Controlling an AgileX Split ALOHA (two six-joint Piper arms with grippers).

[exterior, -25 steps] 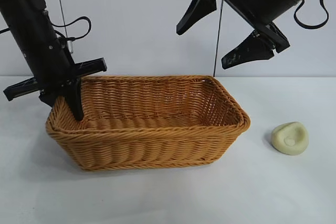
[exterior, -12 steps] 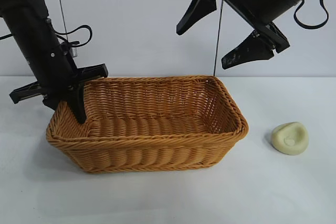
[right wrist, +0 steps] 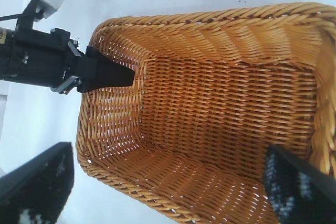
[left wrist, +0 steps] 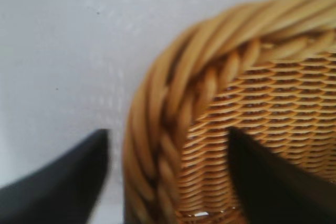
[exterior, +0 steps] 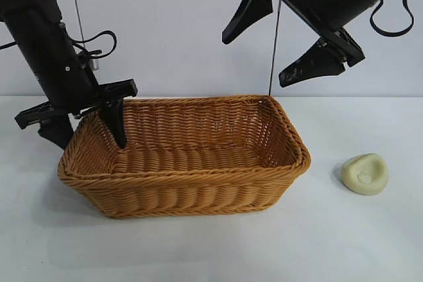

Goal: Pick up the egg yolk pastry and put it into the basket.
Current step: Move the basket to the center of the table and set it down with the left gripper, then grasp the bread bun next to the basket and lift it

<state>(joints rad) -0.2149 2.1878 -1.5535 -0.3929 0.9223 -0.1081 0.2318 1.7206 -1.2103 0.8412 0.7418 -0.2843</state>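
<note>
left hand [exterior: 89, 133] astride basket [exterior: 198, 189] rim

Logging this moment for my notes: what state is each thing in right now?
Basket: upright on the table, nothing inside.
Egg yolk pastry: on the table, outside the basket, untouched.
Left end effector: open, fingers astride the basket's end rim.
Right end effector: open, empty, raised above the basket.

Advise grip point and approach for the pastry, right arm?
Come straight down on the pastry and pinch its rounded sides low, across the narrower width. It lies as a low dome on the table, clear of the basket, top dented. The open right gripper hangs above the basket.
</note>
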